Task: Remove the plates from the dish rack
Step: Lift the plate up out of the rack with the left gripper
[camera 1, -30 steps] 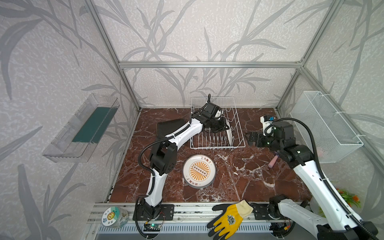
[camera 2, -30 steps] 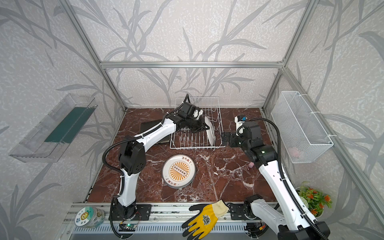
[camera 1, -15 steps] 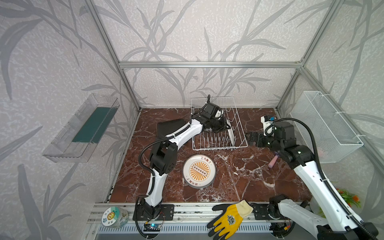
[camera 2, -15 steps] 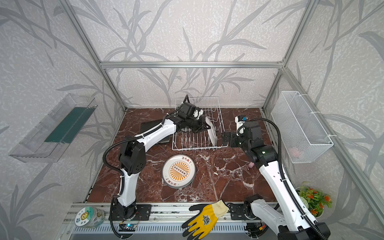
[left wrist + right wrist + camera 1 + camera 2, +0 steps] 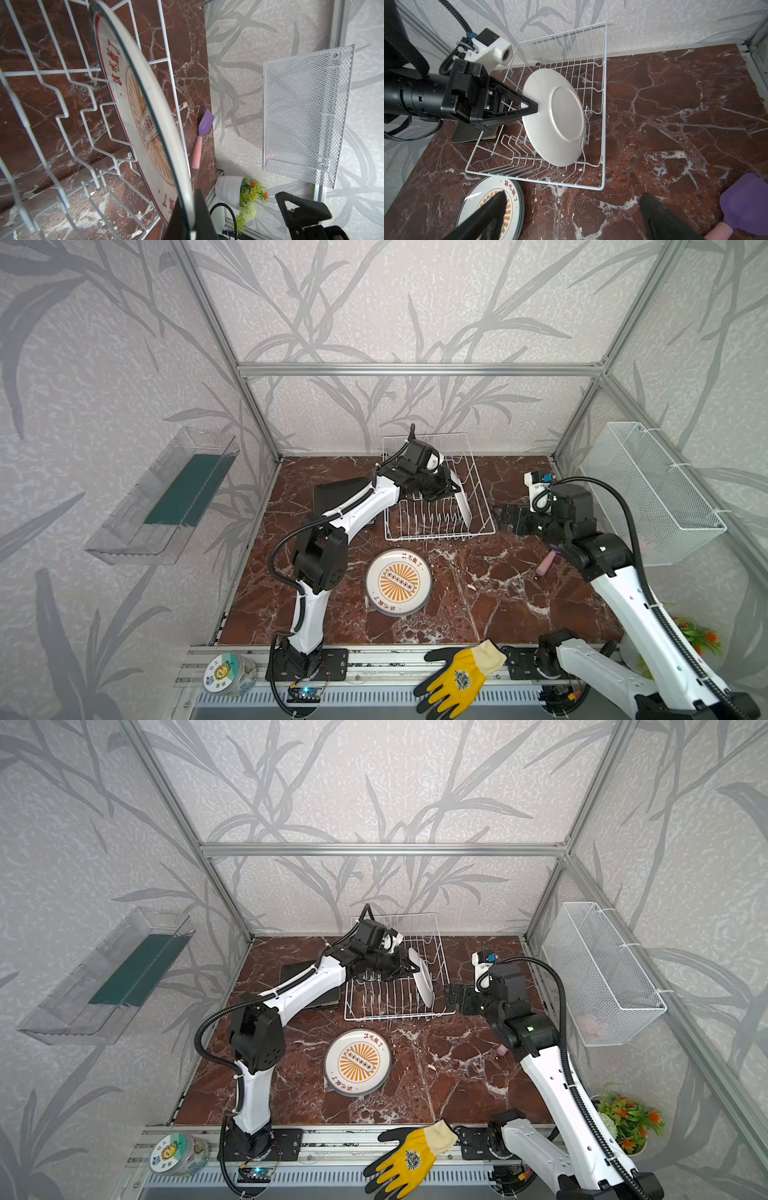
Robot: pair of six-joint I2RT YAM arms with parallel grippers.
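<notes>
left tool (image 5: 535,108) is pinched shut on the rim of a round plate (image 5: 556,122) leaning tilted in the dish rack (image 5: 604,83), lower edge among the prongs (image 5: 509,143). right tool (image 5: 508,519) stands wide and empty beside the rack. we would lift clear of the prongs before swinging to the stack (image 5: 399,581) on the desk (image 5: 498,593); the rack may drag.

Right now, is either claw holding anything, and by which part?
The left claw pinches the rim of the round plate in the dish rack; the right claw is open, holding nothing.
</notes>
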